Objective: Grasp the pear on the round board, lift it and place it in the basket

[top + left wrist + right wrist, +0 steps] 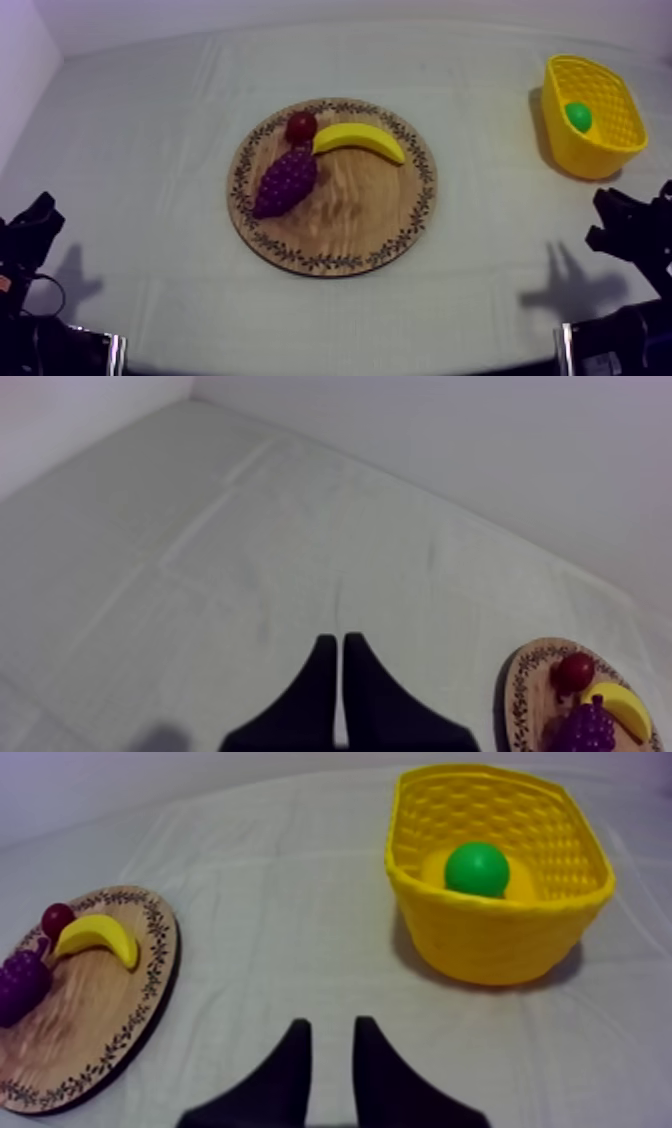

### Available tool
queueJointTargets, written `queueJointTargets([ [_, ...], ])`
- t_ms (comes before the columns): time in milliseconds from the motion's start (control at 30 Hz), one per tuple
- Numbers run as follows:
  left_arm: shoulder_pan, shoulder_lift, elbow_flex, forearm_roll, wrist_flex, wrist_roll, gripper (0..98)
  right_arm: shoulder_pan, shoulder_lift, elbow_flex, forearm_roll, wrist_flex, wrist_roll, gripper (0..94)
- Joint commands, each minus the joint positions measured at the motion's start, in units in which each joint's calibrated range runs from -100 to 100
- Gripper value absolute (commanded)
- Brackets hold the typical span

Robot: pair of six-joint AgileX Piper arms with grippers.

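top, pear: green pear [578, 116] lies inside the yellow basket [592, 152], at the right arm's side of the counter [150, 150]; not on the board.
top, board: wooden board [340, 240] mid-counter carries banana [360, 140], grapes [285, 183] and small red fruit [300, 126], bunched on its far half.
top, progress: judged done, no step left.
left wrist, pincer: left pincer [335, 651] fingers pressed together, holding nothing, over bare cloth, board off to one side.
right wrist, pincer: right pincer [328, 1037] fingers apart, nothing between, over cloth between board and basket.
right wrist, obstacles: none; basket upright, pear low inside.
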Motion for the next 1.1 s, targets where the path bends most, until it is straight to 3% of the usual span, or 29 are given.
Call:
queueJointTargets([
  [0,0.0,0.0,0.0,0.01,0.0,0.0,0.1,0.0,-0.1,0.4,-0.1,-1.6,0.8,4.7],
  [367,0.0,0.0,0.0,0.01,0.0,0.0,0.1,0.0,-0.1,1.0,-0.2,-3.9,7.3,0.5],
  [1067,0.0,0.0,0.0,0.01,0.0,0.0,0.1,0.0,-0.1,1.0,-0.2,-4.0,7.9,0.4],
])
